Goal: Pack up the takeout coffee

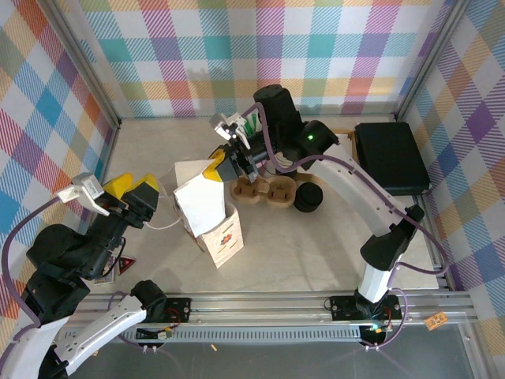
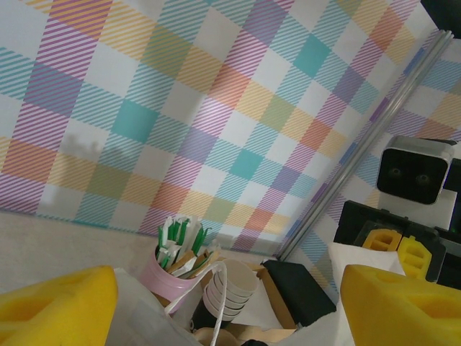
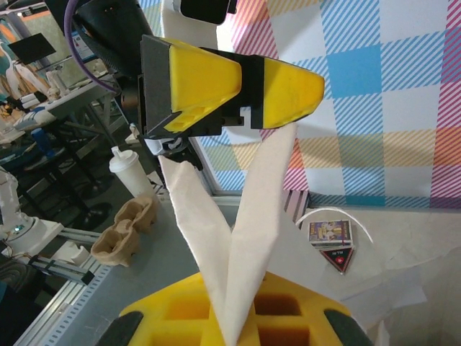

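The takeout coffee (image 1: 308, 197), a small cup under a round black plastic lid, stands past the middle of the pale beige table (image 1: 316, 253). It sits at the right end of a brown moulded-pulp cup carrier (image 1: 264, 191), close enough that I cannot tell whether they touch, and it is clear of both grippers.

Nearest the bases, the left gripper (image 1: 136, 189) is held high at the left. Its yellow fingers (image 2: 57, 310) are spread wide, with nothing clamped between them, and they point toward the bag. Just to its right, a white paper bag (image 1: 207, 212) with a small printed logo stands upright near the table's centre. Its mouth is open and one flap is raised.

The right gripper (image 1: 222, 167) reaches over from behind and is clenched on the bag's upper edge. The white paper runs out from between its closed yellow fingers (image 3: 180, 317).

Farther back stand a pink cup (image 2: 164, 277) of green and white stirrers and a stack of lidless cream cups (image 2: 232, 288). A flat black rectangular case (image 1: 390, 156) lies at the far right.
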{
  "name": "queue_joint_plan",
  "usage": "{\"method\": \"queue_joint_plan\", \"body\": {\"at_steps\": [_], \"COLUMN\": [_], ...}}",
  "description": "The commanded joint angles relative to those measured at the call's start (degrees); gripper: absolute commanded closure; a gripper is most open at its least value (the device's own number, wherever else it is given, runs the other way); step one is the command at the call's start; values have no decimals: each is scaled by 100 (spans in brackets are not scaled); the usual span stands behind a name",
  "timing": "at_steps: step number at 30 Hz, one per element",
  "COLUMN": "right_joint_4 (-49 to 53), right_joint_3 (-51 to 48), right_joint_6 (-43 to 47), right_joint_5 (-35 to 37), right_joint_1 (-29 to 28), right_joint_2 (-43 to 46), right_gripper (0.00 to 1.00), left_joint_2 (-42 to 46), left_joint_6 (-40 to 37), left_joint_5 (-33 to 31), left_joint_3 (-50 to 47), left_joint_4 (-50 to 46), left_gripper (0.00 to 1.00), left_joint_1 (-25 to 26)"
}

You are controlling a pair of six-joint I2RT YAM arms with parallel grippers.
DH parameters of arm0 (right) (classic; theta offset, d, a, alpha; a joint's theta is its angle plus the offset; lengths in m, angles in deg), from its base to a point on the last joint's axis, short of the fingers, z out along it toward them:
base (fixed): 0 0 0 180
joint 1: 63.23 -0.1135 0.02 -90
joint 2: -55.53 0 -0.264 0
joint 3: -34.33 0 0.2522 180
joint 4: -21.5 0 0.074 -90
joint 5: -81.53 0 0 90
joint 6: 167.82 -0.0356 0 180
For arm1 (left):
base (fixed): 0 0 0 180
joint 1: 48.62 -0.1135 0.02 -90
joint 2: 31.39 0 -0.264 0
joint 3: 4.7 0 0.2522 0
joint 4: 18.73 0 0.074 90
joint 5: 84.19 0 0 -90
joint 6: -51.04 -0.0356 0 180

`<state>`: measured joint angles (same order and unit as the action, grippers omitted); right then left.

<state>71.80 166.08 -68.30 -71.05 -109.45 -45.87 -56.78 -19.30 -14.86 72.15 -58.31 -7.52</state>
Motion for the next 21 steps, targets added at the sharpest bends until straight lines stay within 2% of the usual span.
{"method": "queue_joint_plan", "body": {"at_steps": [1,6,21], "right_joint_4": [-73,367,306], "right_joint_3": [186,321,-21], "right_joint_6": [207,656,700], "right_joint_5": [-44,171,507], "right_joint_1": [-45,-19,146], "right_joint_2": [98,20,62], "right_gripper": [100,100,100], "left_joint_2": [16,34,-61], "left_joint_6": [-70,-37,-29], "left_joint_5": [-3,-8,17], "left_joint_3": [-34,-42,-104], "left_joint_4": [51,69,182], "left_gripper": [20,20,20], "left_joint_1": [-67,-67,-71]}}
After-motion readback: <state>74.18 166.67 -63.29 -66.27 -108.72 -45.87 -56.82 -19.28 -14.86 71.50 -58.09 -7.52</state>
